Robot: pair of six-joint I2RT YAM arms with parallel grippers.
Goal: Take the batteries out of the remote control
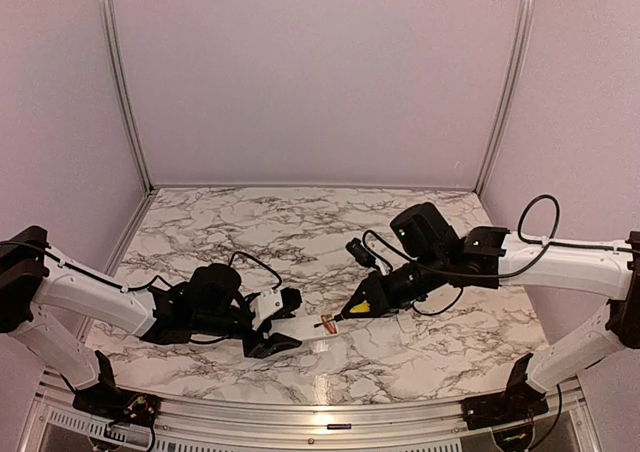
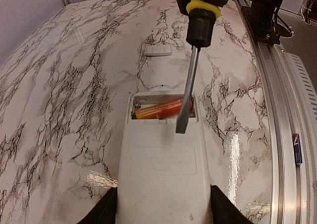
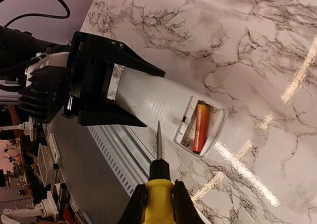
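The white remote control (image 2: 163, 169) is held back-up above the marble table, its near end clamped between the black fingers of my left gripper (image 2: 163, 211), seen also from above (image 1: 275, 327). Its battery compartment is uncovered, and one reddish-orange battery (image 2: 158, 109) lies across it (image 3: 200, 127). My right gripper (image 3: 158, 209) is shut on the yellow handle of a screwdriver (image 2: 187, 100). The flat tip hangs over the compartment's near right edge; contact cannot be told. From above, the screwdriver (image 1: 358, 308) points left at the battery (image 1: 327, 323).
A small white cover plate (image 2: 158, 49) lies on the table beyond the remote. A small dark cylinder (image 2: 296, 148) rests in the aluminium rail at the table's edge. The right arm's base (image 2: 265, 11) stands on that rail.
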